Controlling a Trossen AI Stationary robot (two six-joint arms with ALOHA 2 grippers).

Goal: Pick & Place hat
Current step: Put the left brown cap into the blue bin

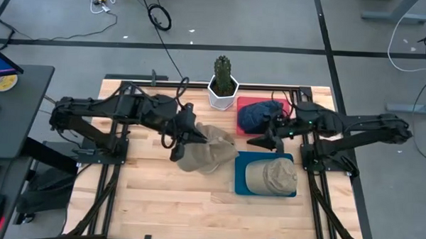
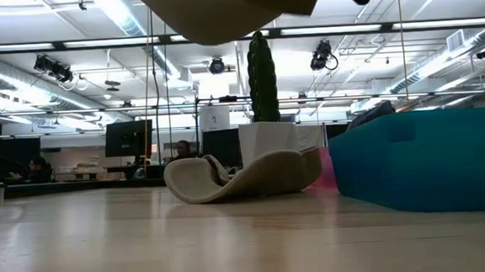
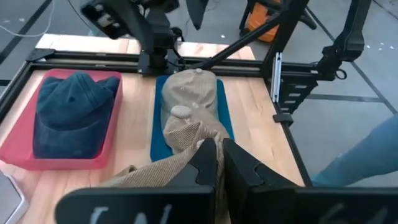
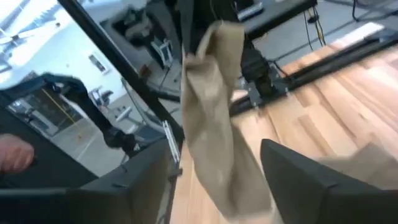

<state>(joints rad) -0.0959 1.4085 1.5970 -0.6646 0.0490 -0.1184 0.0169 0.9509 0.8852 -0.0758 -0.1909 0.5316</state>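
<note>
Three tan hats are seen: one hat [image 1: 206, 156] is pinched in the left hand [image 1: 191, 138] above the desk [image 1: 160, 203], another [image 1: 271, 176] lies on the wooden table, a third on the teal tray [image 1: 240, 183]. The right hand [image 1: 269, 140] is spread just beside it.

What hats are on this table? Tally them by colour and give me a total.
Tan fabric caps: 3 (one hanging from the left end effector, one lying on the wooden table, one on the teal tray)
Navy blue fabric cap: 1 (on the red tray)
Total: 4
</note>
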